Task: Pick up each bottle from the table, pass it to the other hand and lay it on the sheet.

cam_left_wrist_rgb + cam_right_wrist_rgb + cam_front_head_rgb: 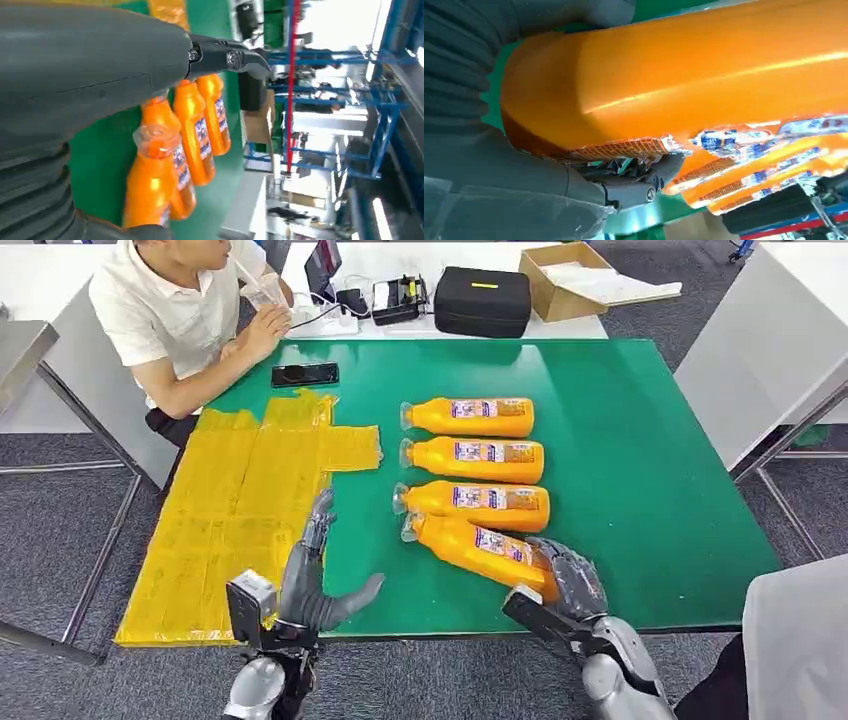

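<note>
Several orange bottles with clear caps lie side by side on the green table (640,470). The nearest bottle (478,548) (674,85) lies at a slant, and my right hand (572,580) (524,180) grips its base, fingers wrapped around it. The other three bottles (470,417) (474,459) (474,504) lie farther back, parallel to one another. My left hand (315,575) (90,75) hovers open at the table's near edge, between the yellow sheet (240,510) and the bottles, with its thumb out toward them. In the left wrist view the bottles (175,150) point their caps at my hand.
A person sits at the table's far left corner with a cup. A black phone (305,374) lies near them above the sheet. Behind the table are a black case (482,300), a cardboard box (560,280) and electronics. Another white table (760,350) stands to the right.
</note>
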You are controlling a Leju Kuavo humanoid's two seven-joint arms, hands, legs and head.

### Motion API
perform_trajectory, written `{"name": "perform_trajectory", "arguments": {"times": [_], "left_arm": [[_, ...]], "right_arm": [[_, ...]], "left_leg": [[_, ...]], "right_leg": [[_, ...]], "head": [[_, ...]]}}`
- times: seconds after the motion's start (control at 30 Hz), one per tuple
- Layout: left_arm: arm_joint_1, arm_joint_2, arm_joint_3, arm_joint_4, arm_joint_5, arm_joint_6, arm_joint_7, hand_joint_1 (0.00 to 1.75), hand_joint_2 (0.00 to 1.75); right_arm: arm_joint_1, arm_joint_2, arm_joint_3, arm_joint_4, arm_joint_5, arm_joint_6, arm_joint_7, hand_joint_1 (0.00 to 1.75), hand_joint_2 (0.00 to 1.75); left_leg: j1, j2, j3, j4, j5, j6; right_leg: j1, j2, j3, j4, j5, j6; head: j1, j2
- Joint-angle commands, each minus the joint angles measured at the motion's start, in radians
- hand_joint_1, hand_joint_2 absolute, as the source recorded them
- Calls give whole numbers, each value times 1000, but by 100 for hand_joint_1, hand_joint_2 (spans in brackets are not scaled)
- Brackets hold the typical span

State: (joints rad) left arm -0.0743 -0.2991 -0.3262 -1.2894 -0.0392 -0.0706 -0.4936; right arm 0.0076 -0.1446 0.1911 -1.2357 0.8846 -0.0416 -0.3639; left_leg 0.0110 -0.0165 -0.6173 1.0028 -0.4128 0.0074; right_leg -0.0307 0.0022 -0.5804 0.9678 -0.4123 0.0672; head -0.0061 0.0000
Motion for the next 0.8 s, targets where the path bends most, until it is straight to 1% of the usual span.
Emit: {"name": "perform_trajectory", "arguments": {"times": [0.03, 0.07, 0.1, 0.17, 0.2, 0.27, 0.3, 0.33, 0.37, 0.4, 0.47, 0.5, 0.53, 0.57, 0.6, 0.63, 0.67, 0.73, 0.8], "left_arm": [[-45, -48, -10, 105, 15, -3, 10, 0, 175], [-46, -48, -10, 105, 15, -3, 10, 0, 175], [-46, -48, -10, 105, 15, -3, 10, 0, 175], [-46, -48, -10, 105, 15, -3, 10, 0, 175], [-43, -50, -6, 103, 31, -5, 14, 0, 175], [-38, -50, -4, 117, 109, -24, 40, 0, 175], [-24, -50, 5, 135, 158, -23, 38, 0, 175], [-16, -50, 9, 144, 167, -25, 34, 0, 175], [-5, -50, 18, 153, 211, -45, 37, 0, 175], [4, -50, 30, 165, 257, -71, 46, 0, 175], [12, -49, 61, 212, 406, -128, 114, 0, 175], [10, -46, 62, 231, 420, -136, 118, 0, 175], [6, -44, 62, 258, 448, -152, 143, 0, 175], [-2, -41, 49, 285, 451, -163, 146, 0, 175], [0, -32, 22, 307, 447, -173, 135, 0, 175], [0, -22, -12, 330, 466, -223, 123, 0, 175], [-3, -20, -30, 347, 466, -228, 127, 0, 175], [-6, -20, -41, 353, 477, -211, 110, 0, 175], [-7, -18, -39, 338, 488, -177, 101, 0, 175]], "right_arm": [[43, 20, 22, -51, -9, 16, 0, 175, 175], [44, 17, 21, -49, -9, 16, 0, 175, 175], [44, 17, 21, -49, -9, 16, 0, 175, 175], [44, 17, 21, -49, -9, 16, 0, 175, 175], [43, 22, 17, -45, -21, 17, -7, 175, 175], [45, 32, 13, -66, -44, 3, -48, 175, 175], [55, 50, 6, -109, -65, -5, -70, 175, 175], [64, 54, 9, -140, -68, -6, -74, 175, 175], [72, 61, 8, -170, -76, -9, -83, 175, 175], [74, 72, 7, -197, -80, -10, -86, 175, 175], [59, 88, 15, -219, -98, -5, -111, 175, 175], [49, 95, 18, -217, -98, -6, -111, 175, 175], [36, 107, 20, -218, -110, -8, -131, 175, 175], [26, 124, 16, -217, -123, -17, -151, 175, 175], [21, 136, 18, -220, -130, -14, -152, 175, 175], [11, 147, 22, -214, -150, -6, -169, 175, 175], [0, 156, 28, -203, -151, -8, -176, 175, 175], [-14, 185, 29, -188, -162, -28, -180, 175, 175], [-9, 211, 30, -203, -177, -38, -189, 175, 175]], "left_leg": [[1, -1, 1, 0, -1, 0], [0, -1, 0, 0, -1, 0], [1, -1, 2, 2, -3, 1], [0, -1, -1, 0, 0, 0], [0, 0, -1, 1, -1, 0], [0, 0, -2, 0, -1, 0], [1, 0, 1, 2, -3, 0], [0, 0, 0, 0, -1, 0], [0, 1, 1, 1, -2, 0], [0, 1, 0, 0, -2, 0], [0, 2, -2, 0, -1, 0], [0, 4, 0, 0, -3, 0], [0, 4, -1, -1, -2, 0], [0, 5, 1, 0, -3, 0], [0, 4, -1, -1, -2, 0], [0, 3, -2, -1, -1, 0], [0, 4, 0, -1, -3, 0], [0, 3, -4, -1, -1, 0], [1, 6, -1, 0, -3, 0]], "right_leg": [[1, -2, 2, 0, -1, -3], [1, -1, 1, 0, -1, -2], [2, -2, 4, 0, -3, -5], [0, -1, 0, 0, -1, -2], [1, -1, 1, 0, -2, -3], [0, 0, 0, 0, -1, -2], [2, -1, 3, 0, -3, -5], [0, 0, 1, 0, -2, -3], [1, 0, 2, 0, -3, -4], [0, 1, 1, 0, -2, -3], [0, 2, -1, 0, -1, -2], [1, 4, 0, 0, -2, -4], [0, 4, -1, 0, -2, -3], [1, 4, 1, -1, -2, -4], [1, 4, -1, -1, -2, -3], [0, 3, -2, 0, -1, -2], [1, 4, 0, -1, -2, -4], [0, 3, -3, -1, -1, -2], [1, 5, 0, -1, -2, -4]], "head": [[0, 0], [0, 0], [0, 0], [0, 0], [0, 0], [0, 0], [0, 0], [0, 0], [0, 0], [0, 0], [0, 0], [0, 0], [0, 0], [0, 0], [0, 0], [0, 0], [0, 0], [0, 0], [0, 0]]}}
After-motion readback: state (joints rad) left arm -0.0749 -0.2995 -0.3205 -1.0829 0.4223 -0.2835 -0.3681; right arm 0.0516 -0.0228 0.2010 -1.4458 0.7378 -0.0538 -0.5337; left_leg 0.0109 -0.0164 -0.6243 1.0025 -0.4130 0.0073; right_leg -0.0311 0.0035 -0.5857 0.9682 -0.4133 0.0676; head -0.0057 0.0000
